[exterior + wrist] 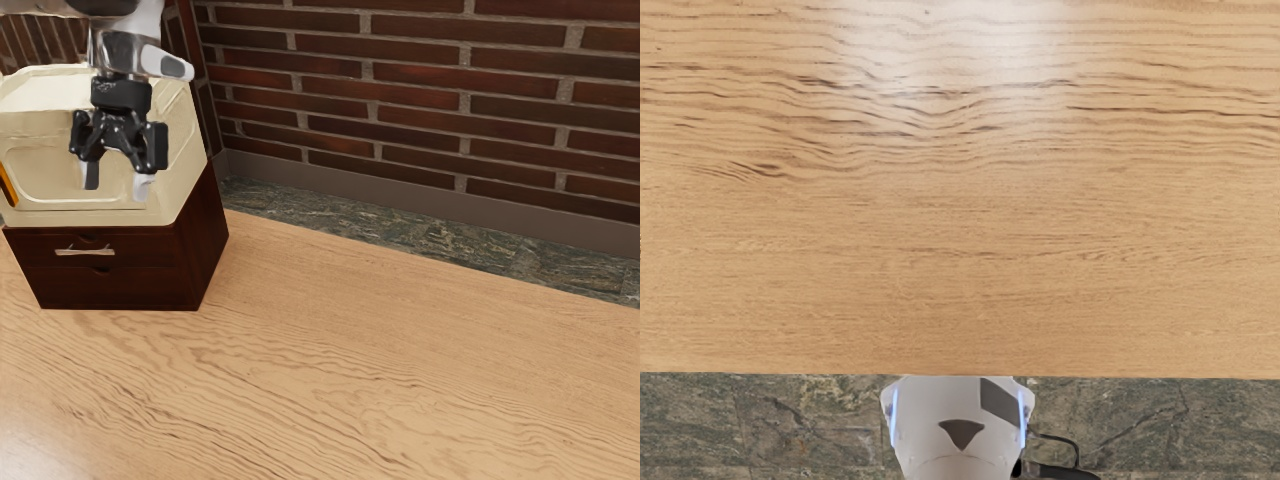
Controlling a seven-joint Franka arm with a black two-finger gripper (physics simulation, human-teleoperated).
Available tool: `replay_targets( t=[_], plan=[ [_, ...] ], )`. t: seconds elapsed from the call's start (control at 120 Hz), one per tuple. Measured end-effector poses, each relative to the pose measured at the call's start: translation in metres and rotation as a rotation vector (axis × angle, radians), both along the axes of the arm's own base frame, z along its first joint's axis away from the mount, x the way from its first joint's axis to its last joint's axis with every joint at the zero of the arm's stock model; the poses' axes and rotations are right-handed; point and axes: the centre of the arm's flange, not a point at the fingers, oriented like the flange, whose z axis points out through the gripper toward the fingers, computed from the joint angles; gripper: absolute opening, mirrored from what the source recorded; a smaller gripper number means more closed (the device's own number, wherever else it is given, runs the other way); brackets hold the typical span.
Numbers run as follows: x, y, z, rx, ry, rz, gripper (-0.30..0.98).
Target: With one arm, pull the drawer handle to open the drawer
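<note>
In the exterior view my gripper point(117, 184) points downward with its two fingers apart and nothing between them. It appears above the level of the dark brown drawer cabinet point(120, 288), which stands at the exterior view's left. A light metal handle point(84, 251) is on the cabinet's upper drawer, lower than my fingertips in that view and apart from them. Both drawer fronts look flush with the cabinet. How far my gripper is from the cabinet in depth I cannot tell.
A cream box-like container point(185, 150) sits on the cabinet, behind my gripper in the exterior view. The wooden table point(380, 360) extends toward a brick wall. In the wrist view the white arm base point(958, 420) stands beyond the table edge point(790, 360).
</note>
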Motion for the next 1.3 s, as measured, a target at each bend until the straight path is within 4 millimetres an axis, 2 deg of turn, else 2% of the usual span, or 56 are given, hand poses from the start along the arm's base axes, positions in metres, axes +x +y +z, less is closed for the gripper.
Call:
replay_targets(
  t=[0.083,0.158,0.267,0.342,0.417,0.458,0.483,0.558,0.6,0.692,0.925,1.058,1.225,1.3],
  plan=[
    [0.029,0.008,-0.005,0.003,-0.191,0.013,0.69],
    [0.047,0.011,0.009,0.008,-0.336,0.019,0.69],
    [0.065,-0.006,0.028,0.013,-0.471,-0.012,0.69],
    [0.059,-0.021,0.045,0.024,-0.538,0.019,0.69],
    [0.035,-0.026,0.047,0.054,-0.554,0.150,0.69],
    [0.012,-0.021,0.041,0.074,-0.563,0.238,0.68],
    [-0.002,-0.006,0.037,0.092,-0.567,0.310,0.68],
    [-0.035,0.041,-0.004,0.152,-0.522,0.526,0.68],
    [-0.048,0.068,-0.024,0.173,-0.498,0.649,0.68],
    [-0.067,0.100,-0.057,0.213,-0.481,0.865,0.68],
    [-0.085,0.123,-0.081,0.276,-0.483,1.290,0.67],
    [-0.098,0.147,-0.115,0.359,-0.476,1.470,0.68],
    [-0.111,0.172,-0.146,0.419,-0.525,1.647,0.68],
    [-0.112,0.182,-0.153,0.419,-0.571,1.717,0.68]
  ],
)
